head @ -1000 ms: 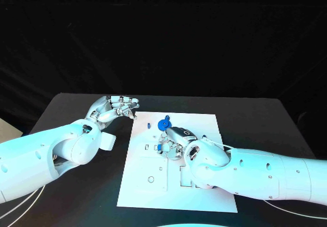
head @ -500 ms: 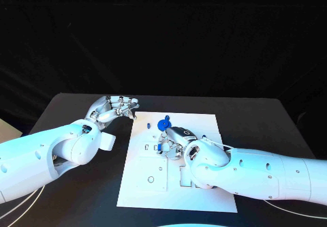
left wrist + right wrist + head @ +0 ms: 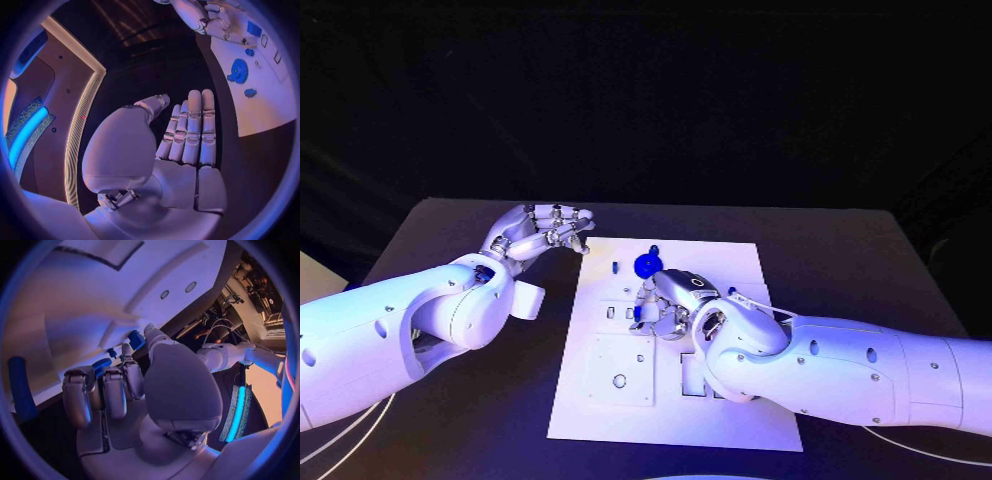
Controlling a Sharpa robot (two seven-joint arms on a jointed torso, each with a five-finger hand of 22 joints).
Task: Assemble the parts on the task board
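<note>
One small blue part (image 3: 635, 313) pinched by right hand (image 3: 664, 300) over task board (image 3: 733, 420), mid-insertion; next needs aligned push-down. Left hand (image 3: 542, 231) empty, fingers loosely apart.

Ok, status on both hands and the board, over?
Left hand off the white task board, holding nothing. Right hand over the board; its grip unclear. Round blue part lies just beyond it. Nothing blocking.
</note>
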